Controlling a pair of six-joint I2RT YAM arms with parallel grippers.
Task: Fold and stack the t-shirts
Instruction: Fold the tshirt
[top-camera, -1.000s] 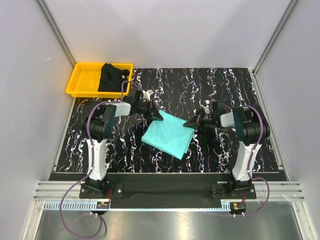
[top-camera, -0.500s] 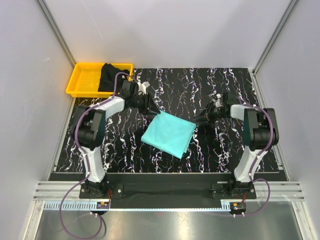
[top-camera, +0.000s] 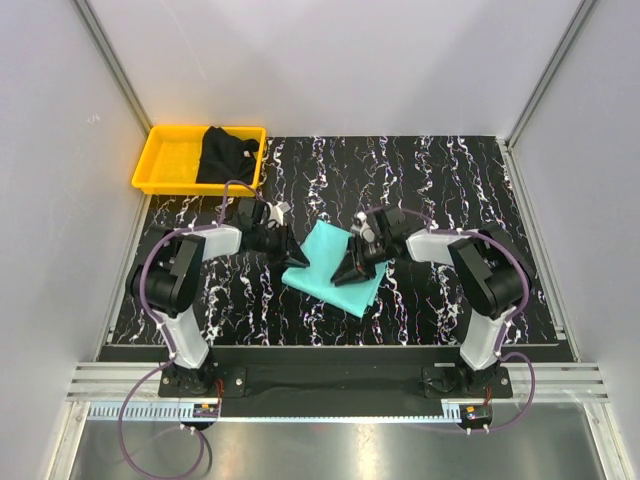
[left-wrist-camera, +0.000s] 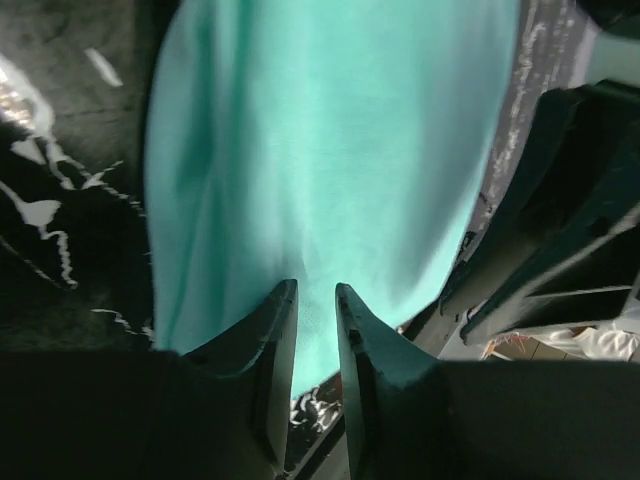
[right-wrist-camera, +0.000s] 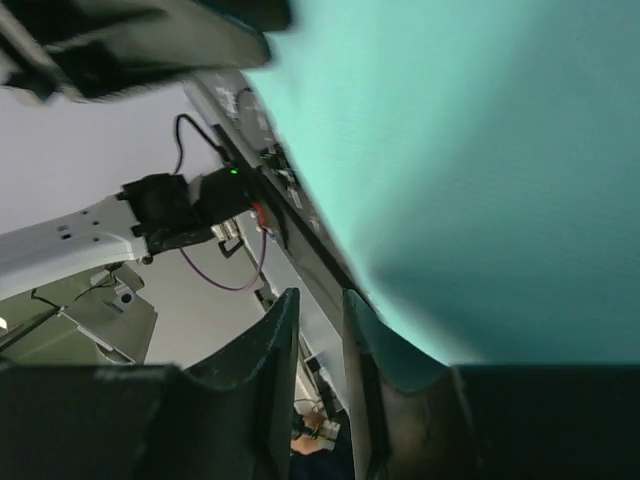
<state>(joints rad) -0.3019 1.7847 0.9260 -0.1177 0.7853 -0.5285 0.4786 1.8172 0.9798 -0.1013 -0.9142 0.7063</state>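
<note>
The turquoise-teal t-shirt (top-camera: 335, 288) lies folded in a rough square at the middle of the table. The black t-shirt (top-camera: 222, 155) is bunched in the right half of the yellow tray (top-camera: 168, 160). My left gripper (top-camera: 297, 258) is low at the teal shirt's left edge; in the left wrist view (left-wrist-camera: 315, 288) its jaws are nearly together with nothing between them, and the teal shirt (left-wrist-camera: 330, 140) lies beyond. My right gripper (top-camera: 346, 272) is low over the shirt's middle, jaws also nearly together (right-wrist-camera: 320, 295), one finger against the teal cloth (right-wrist-camera: 480, 150).
The tray stands at the table's back left corner. The marbled black tabletop (top-camera: 450, 180) runs between grey side walls. The two grippers are close together over the shirt; the right gripper's dark body (left-wrist-camera: 570, 230) shows in the left wrist view.
Both grippers have moved toward the table's near side from the shirt's far corners. The left one came down to the shirt's left edge; the right one swept left onto the shirt's middle.
</note>
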